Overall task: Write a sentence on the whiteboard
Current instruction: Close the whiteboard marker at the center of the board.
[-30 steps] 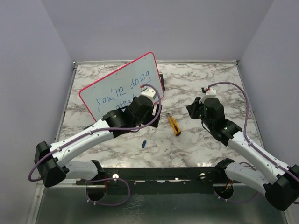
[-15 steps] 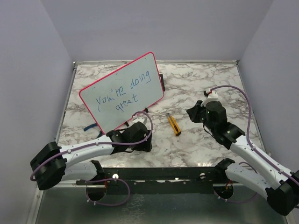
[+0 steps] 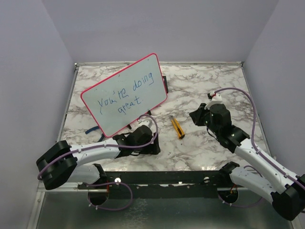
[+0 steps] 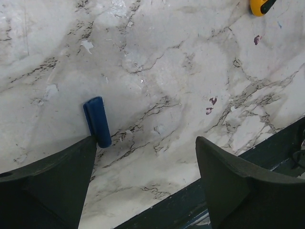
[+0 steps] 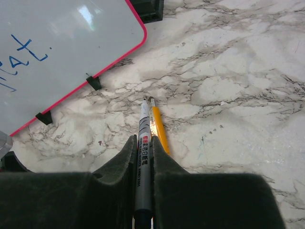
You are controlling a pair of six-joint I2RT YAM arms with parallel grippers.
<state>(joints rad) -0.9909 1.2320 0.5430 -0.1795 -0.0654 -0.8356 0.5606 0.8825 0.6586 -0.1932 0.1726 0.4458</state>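
The whiteboard (image 3: 143, 75), red-framed, stands tilted at the back left. The sentence (image 3: 120, 98) reads "you're doing great" in blue, in two lines. The board's corner (image 5: 71, 43) and the letters "at." (image 5: 29, 51) show in the right wrist view. My right gripper (image 3: 196, 116) is shut on a grey marker (image 5: 143, 152), tip pointing at the table right of the board. My left gripper (image 3: 155, 148) is open (image 4: 145, 143), low over the table near the front edge. A blue marker cap (image 4: 97, 121) lies by its left finger (image 4: 57, 181).
A yellow utility knife (image 3: 177, 127) lies between the arms; it also shows just past the marker tip (image 5: 160, 131). A black block (image 3: 165, 84) sits behind the board. A dark rail (image 3: 190, 177) runs along the front edge. A blue object (image 3: 90, 130) lies left of the board's foot.
My left arm has drawn back from the whiteboard toward the front edge, uncovering the word "great", and now covers the blue cap. The right gripper has shifted slightly nearer.
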